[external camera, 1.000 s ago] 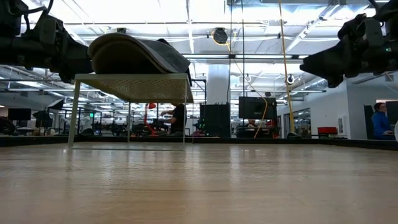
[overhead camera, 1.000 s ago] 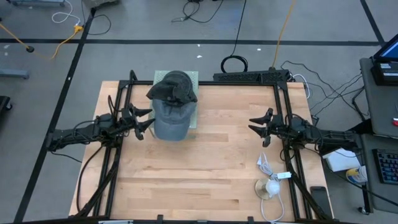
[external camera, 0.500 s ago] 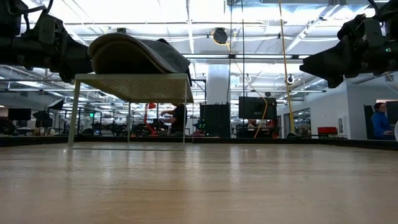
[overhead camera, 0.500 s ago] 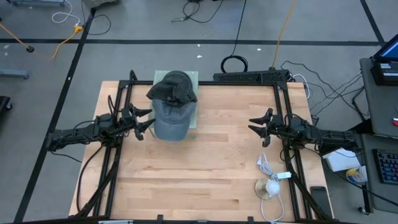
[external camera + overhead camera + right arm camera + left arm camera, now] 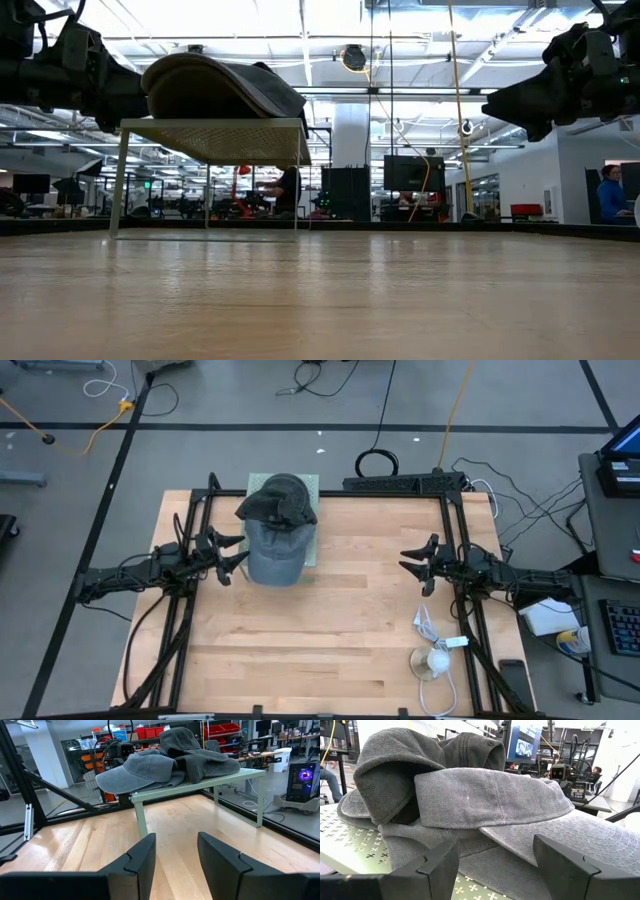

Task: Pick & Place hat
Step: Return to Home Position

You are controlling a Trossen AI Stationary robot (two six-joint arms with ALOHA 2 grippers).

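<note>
Gray caps (image 5: 273,553) and dark caps (image 5: 279,500) lie piled on a shelf (image 5: 311,484) at the desk's (image 5: 330,630) far edge. The left jaws and right jaws are partly open and empty, at opposite side edges.

You get the whole wooden table (image 5: 330,630) from straight above, a level look across it from table-top height toward the room, and each wrist camera facing the shelf (image 5: 200,783) of caps (image 5: 485,795) that all four views share, the left close up, the right from across the table.

Two slim black jointed arms (image 5: 120,575), matte black left claw (image 5: 236,552), matching right claw (image 5: 408,560), blocky angular fingers (image 5: 437,865)
</note>
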